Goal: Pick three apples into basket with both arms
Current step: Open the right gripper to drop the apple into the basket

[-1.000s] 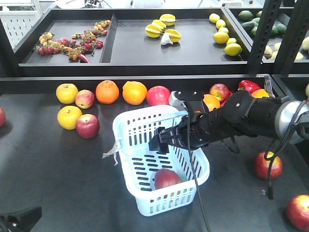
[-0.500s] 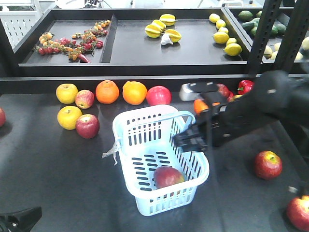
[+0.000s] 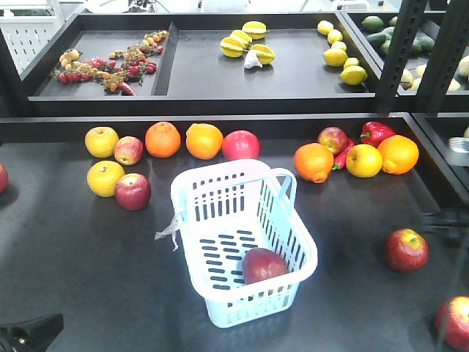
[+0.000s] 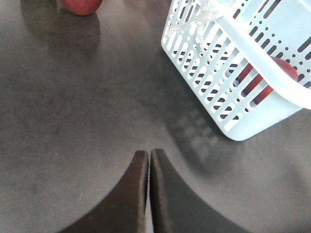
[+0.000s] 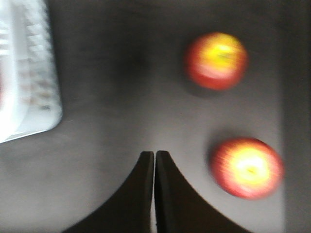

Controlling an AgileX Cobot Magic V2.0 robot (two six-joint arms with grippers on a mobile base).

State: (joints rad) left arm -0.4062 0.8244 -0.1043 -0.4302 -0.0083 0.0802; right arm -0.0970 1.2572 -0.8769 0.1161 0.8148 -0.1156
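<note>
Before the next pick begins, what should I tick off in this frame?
1. Upright basket: ok.
2. Inside it, first apple: ok; two remain.
3. Empty left gripper, jaws closed: not ok for grasping.
4. Empty right gripper, jaws closed: not ok.
5. Spacing of near red apple and far red apple ahead of right gripper: ok, apart, though the view is blurred.
6. Contact between left-side apple and yellow apple: cannot tell.

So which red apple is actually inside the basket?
The dark red apple at the near end of the light blue basket. The other red apples, like the one at right, lie outside it on the dark table.
</note>
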